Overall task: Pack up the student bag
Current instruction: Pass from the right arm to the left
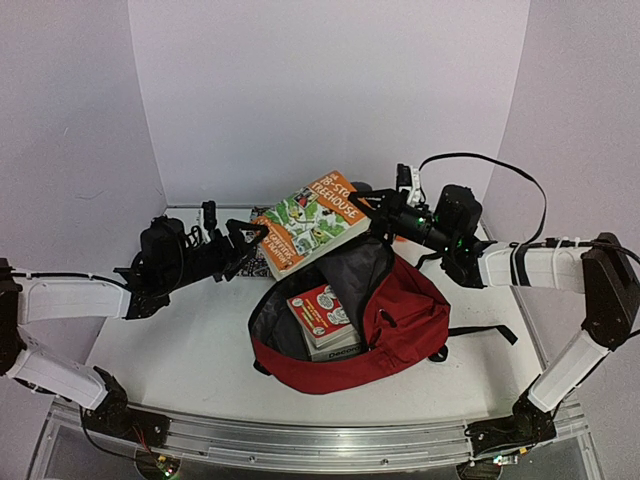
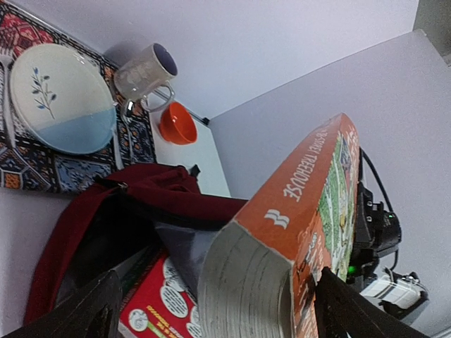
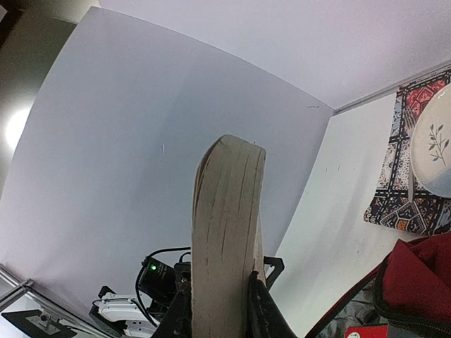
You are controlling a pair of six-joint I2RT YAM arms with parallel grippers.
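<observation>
The student bag (image 1: 405, 315), dark red with a grey lining, lies open on the table with a red book (image 1: 320, 312) inside it. A thick orange-and-green book (image 1: 312, 222) hangs tilted above the bag's open mouth. My right gripper (image 1: 374, 204) is shut on its right end; in the right wrist view the page edge (image 3: 225, 232) is clamped between the fingers (image 3: 264, 310). My left gripper (image 1: 240, 246) stands open at the book's left end. In the left wrist view the book's corner (image 2: 282, 282) lies between the wide-apart fingers (image 2: 345, 310), with a gap on the left side.
Behind the bag, against the back wall, a patterned placemat (image 2: 28, 172) carries a white-and-blue plate (image 2: 60, 98). A mug (image 2: 144, 70) and an orange bowl (image 2: 177, 123) stand beside it. White walls close in the table on three sides.
</observation>
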